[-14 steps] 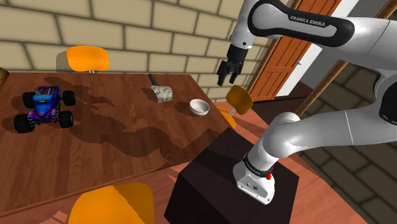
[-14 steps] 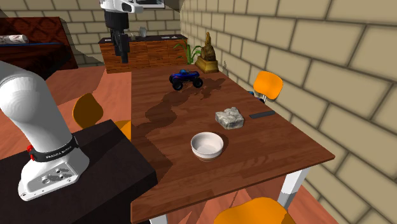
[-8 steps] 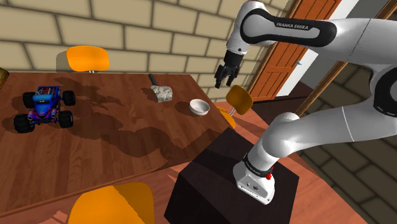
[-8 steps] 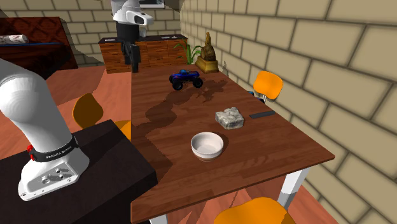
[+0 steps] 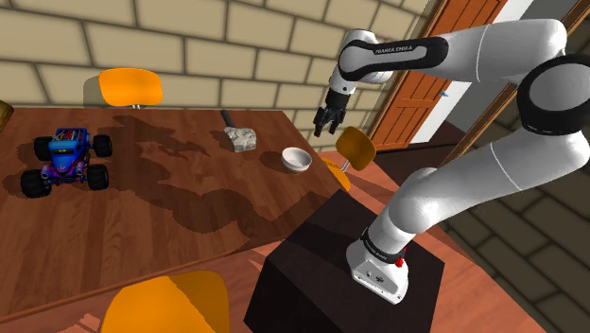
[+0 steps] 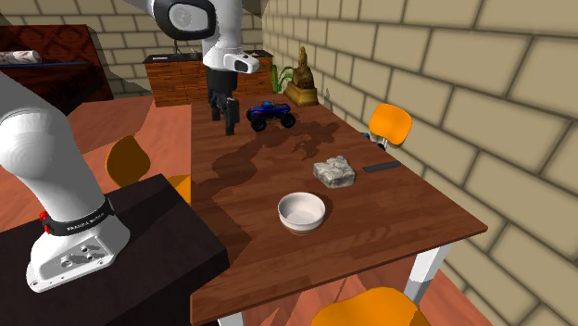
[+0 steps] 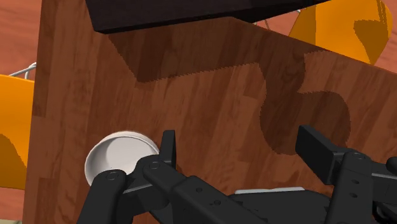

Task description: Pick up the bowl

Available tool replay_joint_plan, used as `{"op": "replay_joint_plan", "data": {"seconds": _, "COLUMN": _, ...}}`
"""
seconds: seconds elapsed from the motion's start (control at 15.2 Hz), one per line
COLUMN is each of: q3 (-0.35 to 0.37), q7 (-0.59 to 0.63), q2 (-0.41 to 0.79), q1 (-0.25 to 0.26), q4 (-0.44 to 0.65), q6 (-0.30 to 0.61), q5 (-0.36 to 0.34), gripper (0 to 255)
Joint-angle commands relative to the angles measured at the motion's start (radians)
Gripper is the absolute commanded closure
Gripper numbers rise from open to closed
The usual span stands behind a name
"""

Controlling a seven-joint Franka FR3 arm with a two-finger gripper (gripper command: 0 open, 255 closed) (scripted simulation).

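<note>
A white bowl sits upright near the table's end closest to the stand, seen also in the second exterior view. My black gripper hangs in the air above the table edge, up and to the right of the bowl in the shoulder view. In the second exterior view the gripper is well above and behind the bowl. Its fingers stand apart with nothing between them. In the wrist view the bowl lies beside one fingertip, outside the open gripper.
On the wooden table lie a grey stone hammer just beyond the bowl and a blue toy truck at the far end. Orange chairs surround the table. The black stand abuts it.
The arm has swung the gripper down and in over the table toward the bowl's side; the fingers stay open. The bowl, hammer and truck have not moved.
</note>
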Motion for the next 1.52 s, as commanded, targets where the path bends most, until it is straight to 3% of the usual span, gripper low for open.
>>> {"op": "replay_joint_plan", "data": {"seconds": 0.0, "q3": -0.028, "q7": -0.038, "q2": 0.062, "q1": -0.004, "q4": 0.006, "q6": 0.055, "q5": 0.003, "gripper": 0}}
{"op": "replay_joint_plan", "data": {"seconds": 0.4, "q3": -0.11, "q7": -0.176, "q2": 0.287, "q1": -0.011, "q4": 0.078, "q6": 0.188, "q5": 0.058, "gripper": 0}}
{"op": "replay_joint_plan", "data": {"seconds": 0.79, "q3": -0.156, "q7": -0.337, "q2": 0.535, "q1": -0.035, "q4": 0.2, "q6": 0.277, "q5": 0.176, "gripper": 0}}
{"op": "replay_joint_plan", "data": {"seconds": 1.45, "q3": -0.115, "q7": -0.549, "q2": 0.947, "q1": -0.171, "q4": 0.509, "q6": 0.312, "q5": 0.371, "gripper": 0}}
